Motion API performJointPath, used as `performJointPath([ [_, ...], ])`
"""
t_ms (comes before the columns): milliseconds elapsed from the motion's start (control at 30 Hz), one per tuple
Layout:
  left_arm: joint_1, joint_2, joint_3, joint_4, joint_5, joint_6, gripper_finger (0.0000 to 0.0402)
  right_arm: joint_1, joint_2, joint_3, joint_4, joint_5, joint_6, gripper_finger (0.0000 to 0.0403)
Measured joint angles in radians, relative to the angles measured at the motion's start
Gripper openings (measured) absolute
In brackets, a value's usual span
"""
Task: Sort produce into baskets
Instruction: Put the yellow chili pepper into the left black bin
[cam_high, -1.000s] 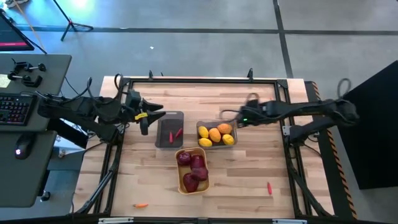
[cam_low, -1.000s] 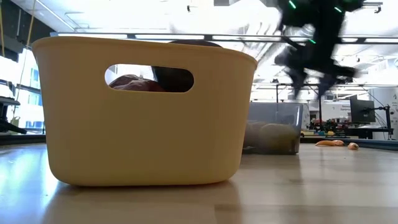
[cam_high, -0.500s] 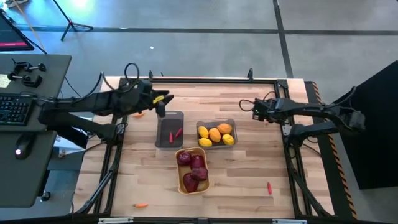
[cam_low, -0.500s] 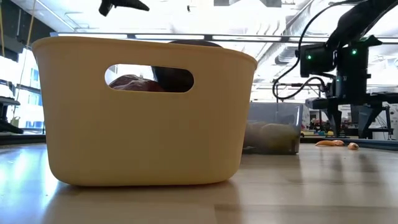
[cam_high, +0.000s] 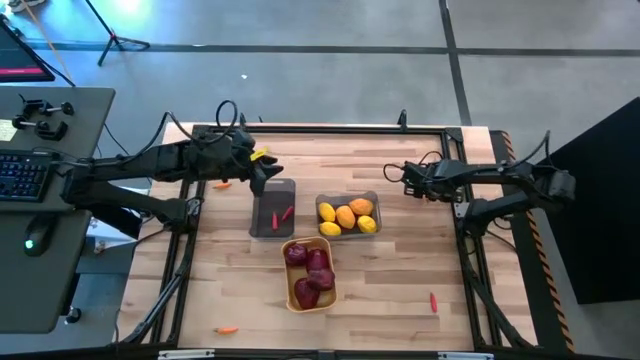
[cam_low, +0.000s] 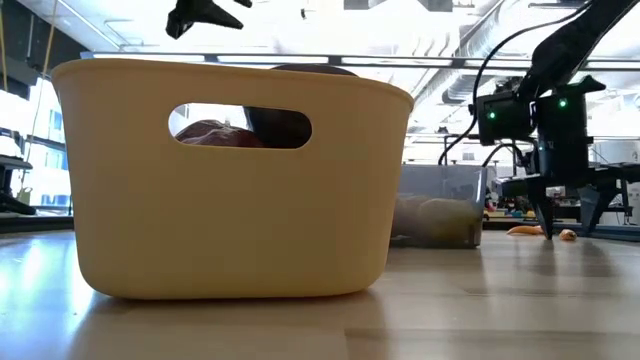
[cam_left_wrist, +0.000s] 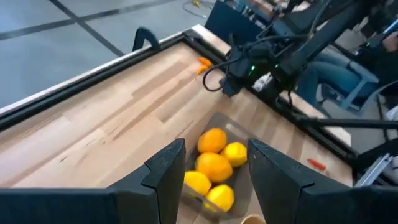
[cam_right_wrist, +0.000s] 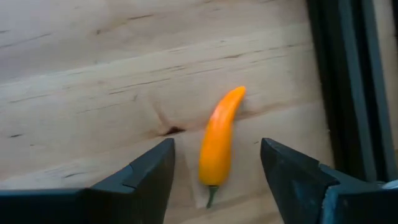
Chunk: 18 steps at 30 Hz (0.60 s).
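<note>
Right gripper (cam_right_wrist: 214, 180) poised over orange pepper (cam_right_wrist: 219, 144), fingers apart, straddling it on bare table (cam_right_wrist: 93, 74) near the edge rail. Lower squarely, close mid-body. Left gripper (cam_left_wrist: 214, 174) empty, parted, above the dark bin of red peppers.

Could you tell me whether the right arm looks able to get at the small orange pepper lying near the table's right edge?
Probably yes. The right claw hovers directly over the orange pepper, its fingers open on either side of it. The pepper lies alone on bare wood, with nothing between it and the claw.
</note>
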<state>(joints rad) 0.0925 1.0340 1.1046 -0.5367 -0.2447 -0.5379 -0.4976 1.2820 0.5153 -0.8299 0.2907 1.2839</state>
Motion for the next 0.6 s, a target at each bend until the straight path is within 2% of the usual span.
performJointPath([
  [133, 0.000, -0.012, 0.000, -0.059, -0.002, 0.000, 0.0158, 0.003, 0.025, 0.003, 0.009, -0.004, 0.015, 0.0164],
  [333, 0.000, -0.117, 0.000, -0.056, -0.066, 0.001, 0.0158, 0.003, 0.017, 0.007, 0.062, -0.006, -0.010, 0.0021],
  [367, 0.000, -0.144, 0.000, -0.053, -0.090, 0.000, 0.0158, 0.003, 0.014, 0.013, 0.069, -0.004, -0.031, 0.0013],
  [500, 0.000, -0.243, 0.000, -0.056, -0.177, 0.005, 0.0158, 0.021, -0.015, 0.094, 0.136, 0.028, -0.087, 0.0024],
  [600, 0.000, -0.296, 0.000, -0.056, -0.204, 0.026, 0.0158, 0.077, -0.034, 0.167, 0.335, 0.073, -0.204, 0.0009],
])
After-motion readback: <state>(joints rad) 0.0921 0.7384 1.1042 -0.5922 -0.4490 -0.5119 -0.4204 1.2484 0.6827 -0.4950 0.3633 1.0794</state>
